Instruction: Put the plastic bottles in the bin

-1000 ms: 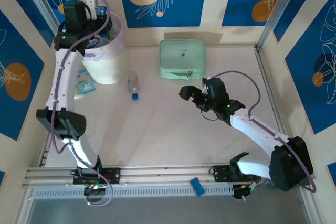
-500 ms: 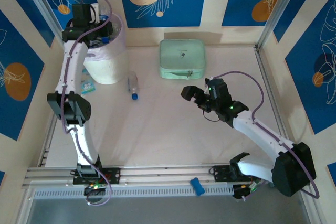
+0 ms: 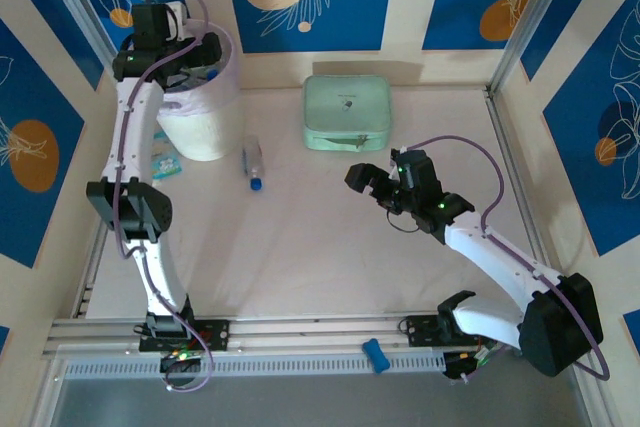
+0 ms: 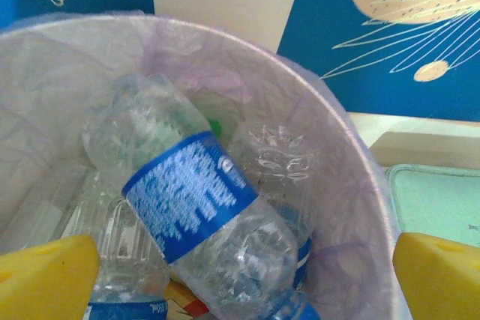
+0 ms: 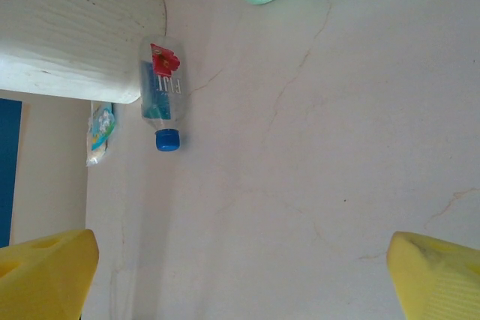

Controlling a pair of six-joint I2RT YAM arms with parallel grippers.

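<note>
Looking down in the top external view, the left gripper (image 3: 190, 59) hangs over the mouth of the tall round translucent pinkish-white bin (image 3: 205, 125), which stands at the far left of the pale table (image 3: 300, 257). One clear plastic bottle with a blue cap (image 3: 253, 164) lies on its side on the table just right of the bin, apart from both grippers. A mint green rectangular case (image 3: 347, 113) sits further right of the bin, and a small flat pale-blue printed packet (image 3: 163, 159) lies at the bin's left foot. The right gripper (image 3: 368, 182) hangs well right of the bin, jaws spread with nothing between them.

Left wrist view: the yellow fingertips (image 4: 45, 279) stand wide apart, clamping nothing. Below them, inside the bag-lined bin, a clear bottle with a blue label (image 4: 191, 204) lies tilted across other clear bottles (image 4: 274, 159).

Right wrist view: the yellow fingertips (image 5: 442, 279) are likewise far apart and empty. The lone bottle on the table lies just beside the bin's ribbed wall; whether they touch cannot be told. A red mark shows on its label.
</note>
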